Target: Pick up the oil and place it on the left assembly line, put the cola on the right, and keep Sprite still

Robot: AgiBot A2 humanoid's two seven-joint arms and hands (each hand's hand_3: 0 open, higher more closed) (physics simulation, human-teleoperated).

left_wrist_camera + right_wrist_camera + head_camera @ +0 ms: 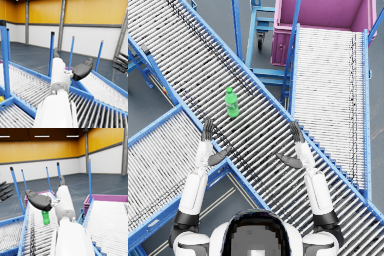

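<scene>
A green Sprite bottle point(231, 102) stands upright on the middle diagonal roller conveyor point(268, 130); it also shows in the right wrist view as the Sprite bottle point(45, 218), just beyond my right thumb. My left hand point(209, 145) hovers over the conveyor's near-left edge, fingers spread, holding nothing. My right hand point(297, 147) hovers opposite it, also spread and holding nothing. The bottle lies ahead of both hands, closer to the left one. No oil or cola bottle is in any view. My left hand point(81, 69) and right hand point(40, 200) show their white thumb sides and dark thumbs in the wrist views.
The left roller line point(153, 160) runs at the lower left, the right roller line point(328, 90) at the right, ending at a pink bin point(325, 15). Blue frame rails and upright posts point(51, 53) border the conveyors. Grey floor lies between them.
</scene>
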